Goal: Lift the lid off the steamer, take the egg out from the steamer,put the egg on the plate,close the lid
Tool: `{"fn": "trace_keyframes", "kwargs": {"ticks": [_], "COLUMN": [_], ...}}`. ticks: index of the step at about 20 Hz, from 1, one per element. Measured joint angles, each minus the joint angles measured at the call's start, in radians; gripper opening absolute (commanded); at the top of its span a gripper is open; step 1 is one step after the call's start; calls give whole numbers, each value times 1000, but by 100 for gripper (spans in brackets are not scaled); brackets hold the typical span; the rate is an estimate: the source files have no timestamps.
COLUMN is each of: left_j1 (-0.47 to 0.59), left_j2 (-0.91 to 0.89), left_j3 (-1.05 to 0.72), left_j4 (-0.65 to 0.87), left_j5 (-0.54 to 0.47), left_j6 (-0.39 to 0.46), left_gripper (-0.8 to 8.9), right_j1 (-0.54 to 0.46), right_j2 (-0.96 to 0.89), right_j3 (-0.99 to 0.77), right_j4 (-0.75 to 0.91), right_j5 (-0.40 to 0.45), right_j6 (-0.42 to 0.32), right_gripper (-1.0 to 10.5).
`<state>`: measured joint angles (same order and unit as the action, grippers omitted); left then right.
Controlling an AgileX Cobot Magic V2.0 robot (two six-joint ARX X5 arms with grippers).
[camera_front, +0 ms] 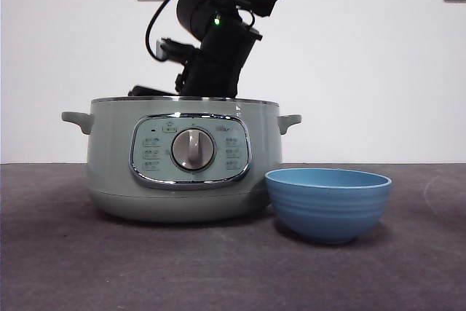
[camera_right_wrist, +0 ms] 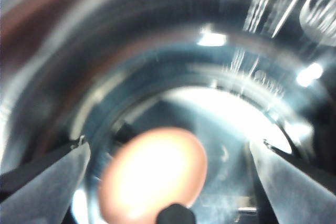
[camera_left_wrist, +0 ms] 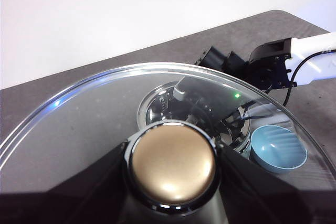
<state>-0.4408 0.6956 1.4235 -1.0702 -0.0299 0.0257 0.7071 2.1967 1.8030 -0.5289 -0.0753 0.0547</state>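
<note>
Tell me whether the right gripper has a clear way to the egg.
Probably yes. The right gripper is down inside the steamer, open, with the egg between its jaws; the left gripper holds the lid away.

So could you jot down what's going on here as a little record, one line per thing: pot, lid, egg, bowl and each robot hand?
steamer: on the table, lid off
lid: held up by its knob, looking down over the open steamer
left hand: shut on the lid's knob
right hand: reaching down inside the steamer, jaws open either side of the egg
egg: on the steamer's floor, not yet gripped
plate: blue bowl beside the steamer, nothing seen in it
</note>
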Motion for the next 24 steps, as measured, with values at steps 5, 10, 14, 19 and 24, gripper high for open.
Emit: {"fn": "trace_keyframes", "kwargs": {"ticks": [5, 10, 14, 19, 24], "left_j1": [0, 0, 0, 0, 0], "left_j2": [0, 0, 0, 0, 0], "left_j3": [0, 0, 0, 0, 0], "left_j4": [0, 0, 0, 0, 1], "left_j5": [0, 0, 3, 5, 7], "left_j6": [0, 0, 0, 0, 0], "left_gripper": [-8, -9, -9, -9, -9], "right_j1": [0, 1, 2, 2, -15], "right_j2": [1, 1, -49, -347, -608], "right_j3": [2, 2, 2, 2, 2], "right_j4": [-13, -17, -34, -173, -376], "right_j5": [-2, -3, 1, 23, 80], "right_j6": [1, 1, -12, -42, -98], "right_gripper": [75, -12, -12, -13, -13]}}
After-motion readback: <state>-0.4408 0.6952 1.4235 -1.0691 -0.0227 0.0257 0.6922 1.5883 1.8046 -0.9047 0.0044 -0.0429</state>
